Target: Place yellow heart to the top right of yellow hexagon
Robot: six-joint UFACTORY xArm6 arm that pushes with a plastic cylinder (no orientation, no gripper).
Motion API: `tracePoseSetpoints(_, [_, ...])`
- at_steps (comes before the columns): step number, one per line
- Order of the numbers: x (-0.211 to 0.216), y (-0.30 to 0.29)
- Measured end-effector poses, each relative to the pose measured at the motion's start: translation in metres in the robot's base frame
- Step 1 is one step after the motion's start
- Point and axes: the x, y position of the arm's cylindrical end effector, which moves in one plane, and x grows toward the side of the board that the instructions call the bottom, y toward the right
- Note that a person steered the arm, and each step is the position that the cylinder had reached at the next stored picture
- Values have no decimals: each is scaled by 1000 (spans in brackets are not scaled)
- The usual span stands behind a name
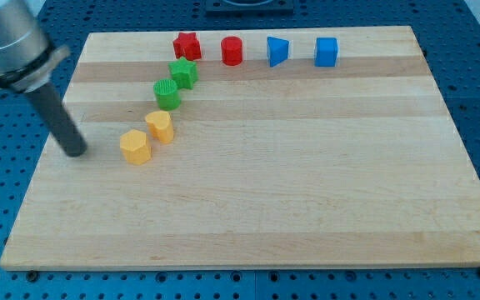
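Observation:
The yellow heart [160, 126] lies on the wooden board [307, 183] at the view's left, just up and right of the yellow hexagon [135, 147]; the two stand very close, almost touching. My tip [76, 152] rests on the board left of the yellow hexagon, a short gap away, touching no block.
A green cylinder [167, 94] and a green star [183, 73] run up and right from the heart. Along the view's top stand a red star [187, 45], a red cylinder [232, 51], a blue triangle [277, 52] and a blue cube [326, 52].

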Motion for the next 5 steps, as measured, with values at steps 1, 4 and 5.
tracePoseSetpoints(1, [13, 52])
tracePoseSetpoints(4, [17, 49])
tracePoseSetpoints(5, [17, 37])
